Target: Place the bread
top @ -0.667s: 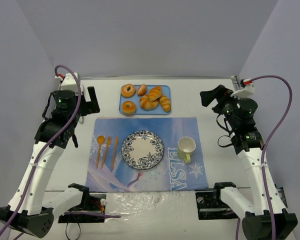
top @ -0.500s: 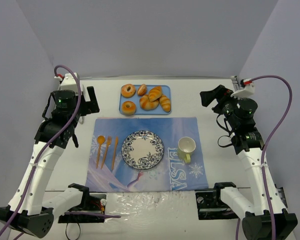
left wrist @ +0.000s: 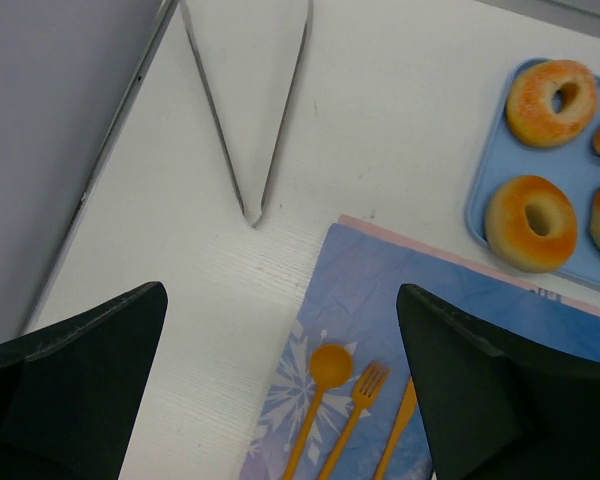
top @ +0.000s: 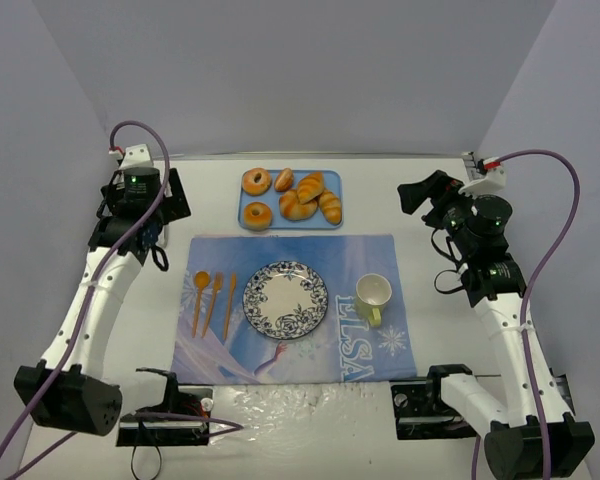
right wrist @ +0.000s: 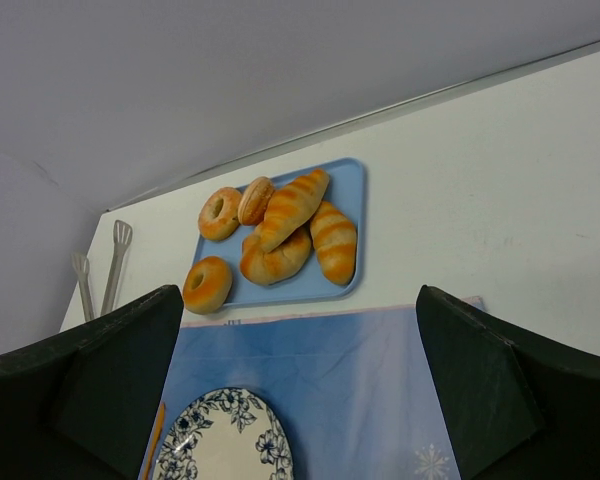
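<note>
The bread [top: 257,214] is the golden-orange ring at the near-left corner of the blue tray [top: 332,222]; it also shows in the left wrist view [left wrist: 531,222] and the right wrist view [right wrist: 207,284]. A paler ring donut [top: 257,181] lies just behind it. My left gripper [top: 148,222] hovers open and empty left of the tray, above the placemat's far-left corner [left wrist: 280,300]. My right gripper [top: 420,192] hangs open and empty at the right, aimed toward the tray [right wrist: 300,300]. A patterned plate [top: 255,290] sits mid-mat with nothing on it.
Ridged rolls [top: 305,197] fill the rest of the tray. Metal tongs [left wrist: 245,130] lie on the table at the far left. An orange spoon [top: 199,300], fork and knife lie left of the plate. A yellow mug [top: 373,295] stands to its right on the blue placemat [top: 370,350].
The left arm has swung to the left and its wrist has turned, carrying the open gripper a little farther left of the tray. The right arm and the objects have stayed put.
</note>
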